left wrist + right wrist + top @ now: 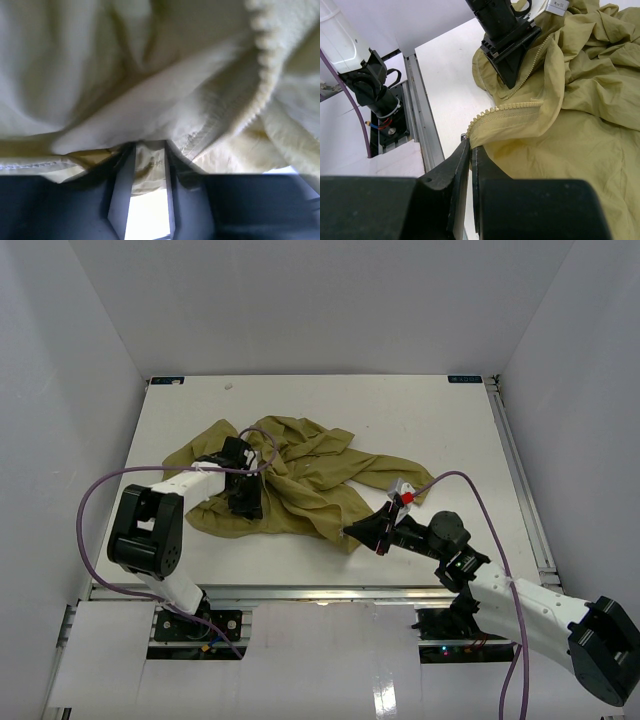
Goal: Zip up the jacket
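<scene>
The olive jacket [305, 475] lies crumpled on the white table [400, 410]. My left gripper [247, 508] is on its left part, closing on a fold of the fabric [150, 160] between its fingers [122, 185]. In the right wrist view the left gripper [512, 82] comes to a point on the zipper edge. My right gripper [350, 531] is shut on the jacket's near corner, where the zipper teeth [505, 107] end; its jaws [470, 145] are pressed together on that edge. The jacket front lies open, with a line of zipper teeth running between the two grippers.
The table's front edge with its metal rail [422, 135] is right beside the right gripper. The left arm's base [365, 75] and purple cables [100, 490] are at the near left. White walls enclose the table on three sides.
</scene>
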